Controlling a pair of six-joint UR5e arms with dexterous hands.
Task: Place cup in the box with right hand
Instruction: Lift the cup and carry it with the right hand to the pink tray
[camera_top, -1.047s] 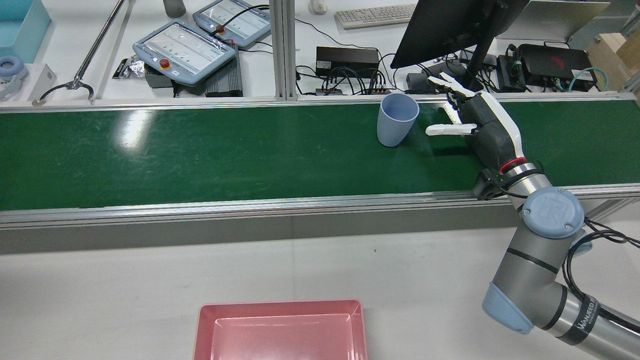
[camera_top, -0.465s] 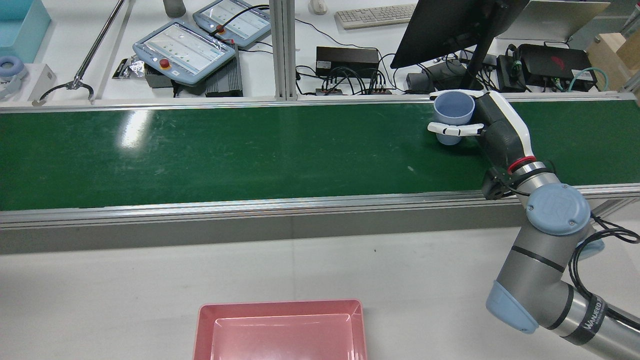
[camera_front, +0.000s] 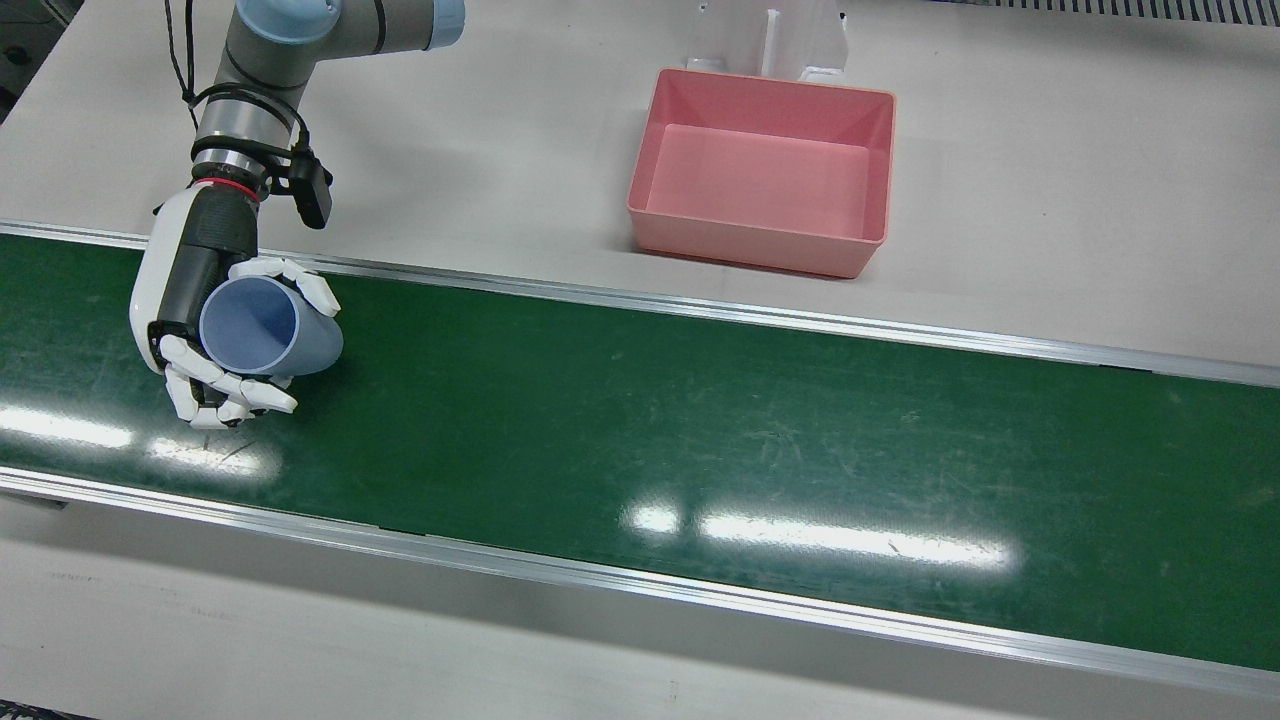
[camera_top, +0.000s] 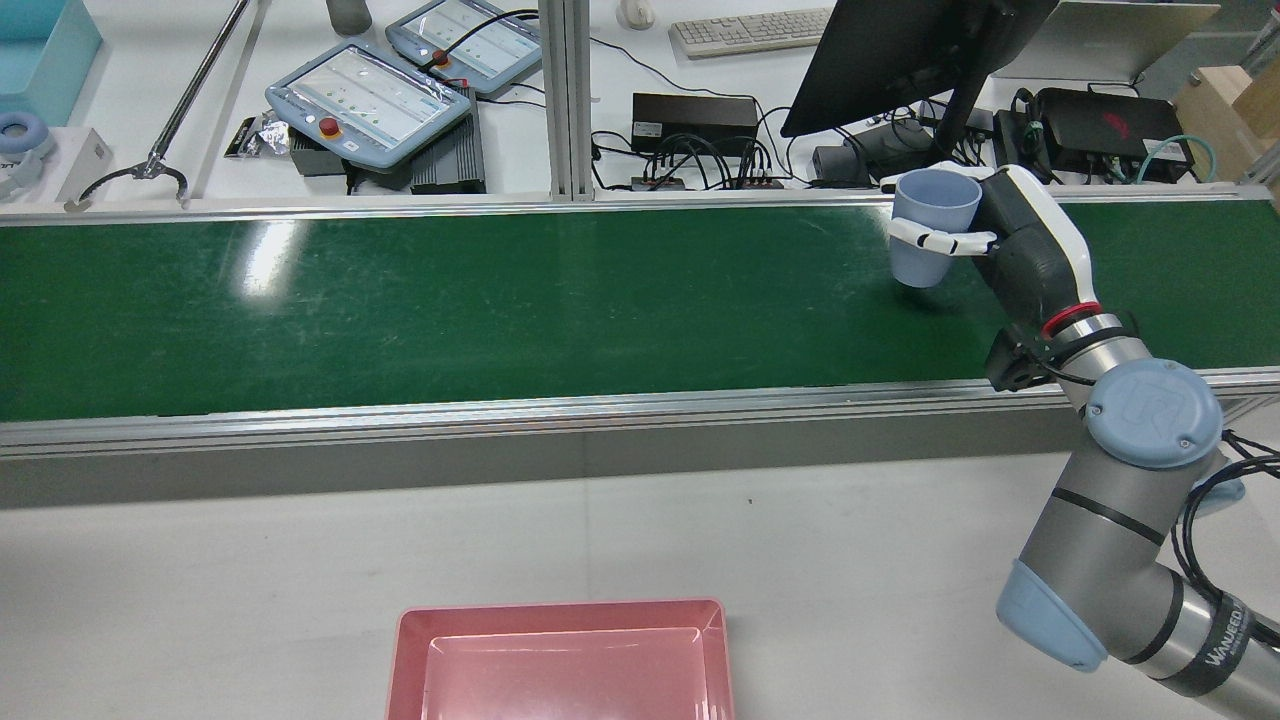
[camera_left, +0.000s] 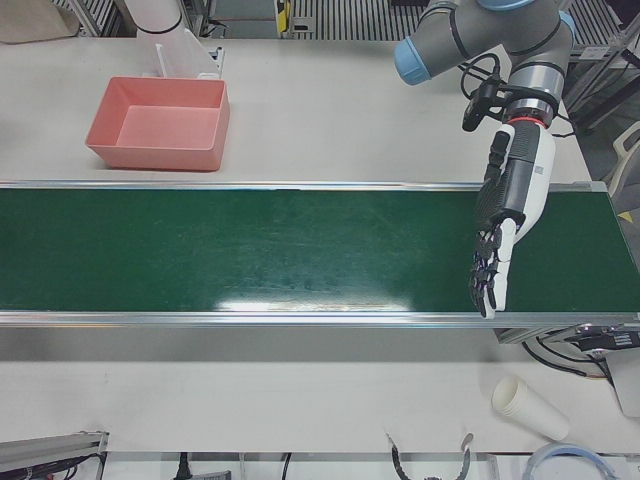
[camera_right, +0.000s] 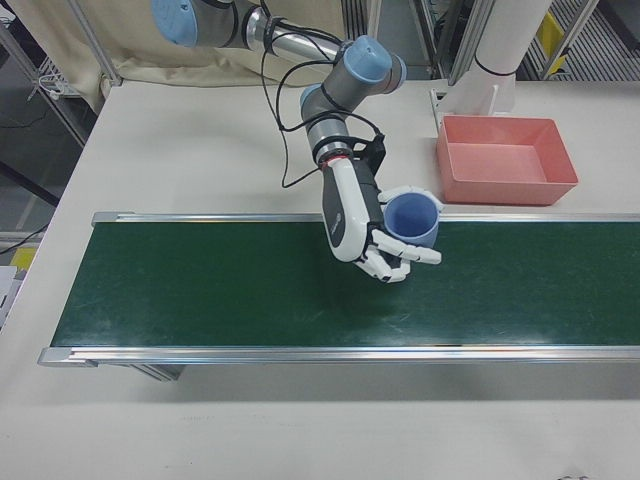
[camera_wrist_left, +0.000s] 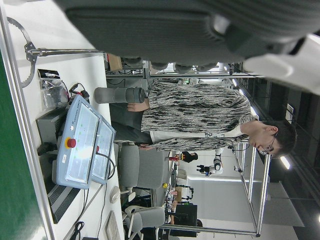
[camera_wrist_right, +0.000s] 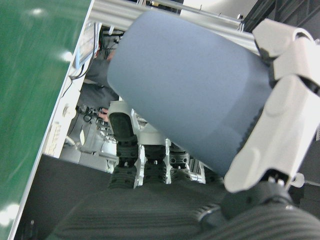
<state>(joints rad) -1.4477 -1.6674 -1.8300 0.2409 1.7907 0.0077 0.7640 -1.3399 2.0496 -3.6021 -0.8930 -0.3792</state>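
The light blue cup (camera_front: 270, 328) is held in my right hand (camera_front: 185, 270), fingers wrapped around its wall, mouth tilted up. It hangs just above the green belt (camera_front: 700, 420) near the belt's far edge from the robot. In the rear view the cup (camera_top: 930, 225) and right hand (camera_top: 1030, 250) are at the upper right. The right hand view shows the cup (camera_wrist_right: 185, 95) close up against the fingers (camera_wrist_right: 280, 125). The pink box (camera_front: 750, 245) stands empty on the white table (camera_front: 1050, 200) beside the belt. My left hand (camera_left: 510, 200) hovers over the belt, fingers straight, empty.
A white stand (camera_front: 770, 40) rises behind the box. Aluminium rails (camera_top: 500, 410) edge the belt. Beyond the belt are teach pendants (camera_top: 370, 100), a monitor (camera_top: 900, 50) and cables. Stacked paper cups (camera_left: 528, 408) lie on the front table.
The cup stood on the belt left of my open right hand. It is now inside the hand, which has shut around it, shifted right in the rear view and lifted it slightly.
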